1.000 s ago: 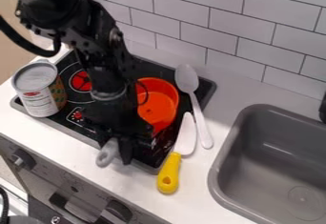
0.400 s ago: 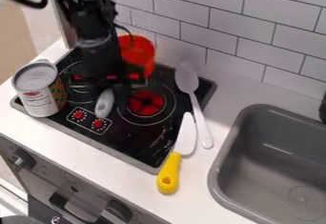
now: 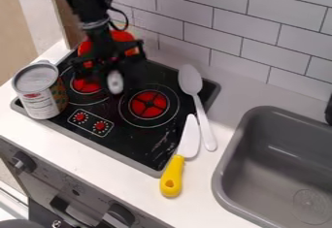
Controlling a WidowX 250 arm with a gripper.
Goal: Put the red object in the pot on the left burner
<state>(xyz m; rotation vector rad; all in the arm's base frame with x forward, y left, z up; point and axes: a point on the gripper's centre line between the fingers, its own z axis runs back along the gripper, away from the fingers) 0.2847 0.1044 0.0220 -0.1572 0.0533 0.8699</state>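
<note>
- Fingers first: we have the gripper (image 3: 118,72) closed on the grey handle (image 3: 115,82) of the red pot, over the far left part of the cooktop (image 3: 139,149).
- Nearest, the oven front (image 3: 68,173) runs below the cooktop's near edge; we see its dark knobs.
- We see the yellow-handled knife (image 3: 172,176) at the cooktop's right side, its handle on the counter and its white blade along the edge.
- The sink (image 3: 219,173) is set into the counter, to the right of the cooktop.
- Two red dials (image 3: 90,122) sit on the near left part of the cooktop.
- The right burner (image 3: 149,105), red at its centre, lies farther in on the cooktop, with no pot on it.
- A tin can (image 3: 42,91) stands at the cooktop's left edge, just beside the left burner (image 3: 83,85), so it crowds us on that side.
- We find the pale spoon (image 3: 190,80) with its bowl over the cooktop's far right corner and its handle reaching down to the counter.
- Farthest over the cooktop is our red pot (image 3: 123,36), partly hidden by the arm; whether it touches the surface we cannot tell.
- Behind the cooktop rises the tiled wall (image 3: 259,23).
</note>
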